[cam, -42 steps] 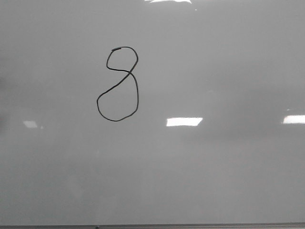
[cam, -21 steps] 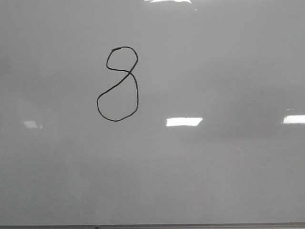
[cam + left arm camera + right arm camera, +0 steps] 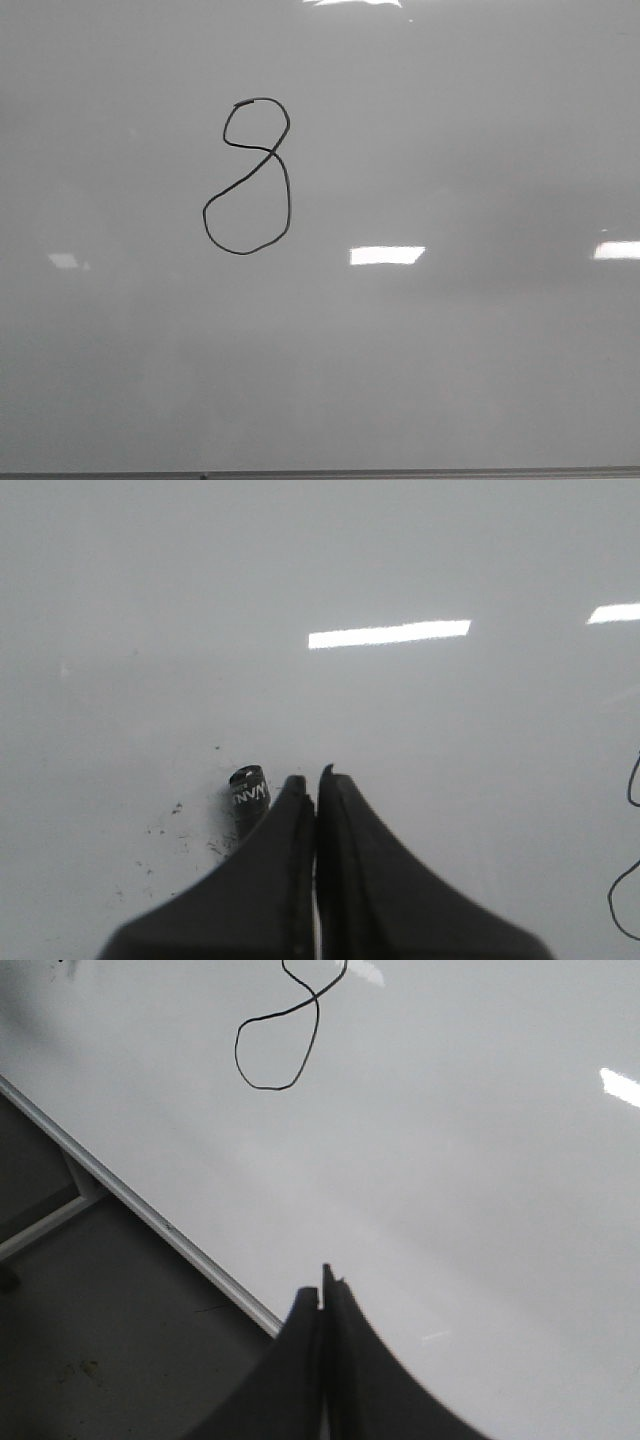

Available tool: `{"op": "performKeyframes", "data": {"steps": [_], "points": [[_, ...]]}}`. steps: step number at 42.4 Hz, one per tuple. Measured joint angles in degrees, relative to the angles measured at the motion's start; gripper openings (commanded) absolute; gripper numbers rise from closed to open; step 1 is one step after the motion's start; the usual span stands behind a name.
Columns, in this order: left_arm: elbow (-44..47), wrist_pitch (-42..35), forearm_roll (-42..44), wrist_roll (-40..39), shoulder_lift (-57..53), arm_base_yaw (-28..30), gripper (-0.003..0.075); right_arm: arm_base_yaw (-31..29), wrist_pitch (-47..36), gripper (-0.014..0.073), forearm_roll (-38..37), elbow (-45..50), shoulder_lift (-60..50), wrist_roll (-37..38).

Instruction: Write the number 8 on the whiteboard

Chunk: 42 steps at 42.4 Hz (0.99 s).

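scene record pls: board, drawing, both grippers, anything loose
whiteboard: glossy pale grey, fills the front view, dark edge strip at the bottom
number 8: closed black line, small upper loop, larger lower loop, lopsided
left gripper: shut, holds nothing visible, over the board
right gripper: shut, near the board's edge
marker cap: small dark cylinder with white lettering, beside the left gripper
specks: dark flecks near the cap

**Hidden, cropped or illegible items**

- Thin black hand-drawn number 8 (image 3: 280,1035): in the right wrist view its upper loop is cut off by the picture's edge; in the left wrist view only a sliver of line shows at the edge.
- Small black cylindrical marker (image 3: 249,795): lower body hidden behind the left gripper's (image 3: 313,778) dark fingers (image 3: 285,825); white lettering too small to read.
- Glossy pale grey whiteboard (image 3: 450,380): runs past three edges of the front view.
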Motion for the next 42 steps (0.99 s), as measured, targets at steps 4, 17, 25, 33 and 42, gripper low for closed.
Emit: {"op": "performKeyframes", "data": {"steps": [4,17,25,33,42], "points": [[0.00,0.35,0.00,0.00,-1.72,0.00,-0.0021,0.00,0.00,-0.0059,0.00,0.00,0.00,0.00],[0.00,0.58,0.00,0.00,-1.93,0.00,-0.0021,0.00,0.00,-0.0059,0.00,0.00,0.00,0.00],[0.00,0.67,0.00,0.00,-0.92,0.00,-0.0021,0.00,0.00,-0.0059,0.08,0.00,0.00,0.00],[0.48,0.67,0.22,0.00,-0.45,0.00,-0.0021,0.00,0.00,-0.0059,0.08,0.00,0.00,0.00],[5.11,-0.91,15.65,-12.86,-5.20,-2.70,-0.0021,0.00,0.00,-0.0059,0.08,0.00,0.00,0.00]]}}
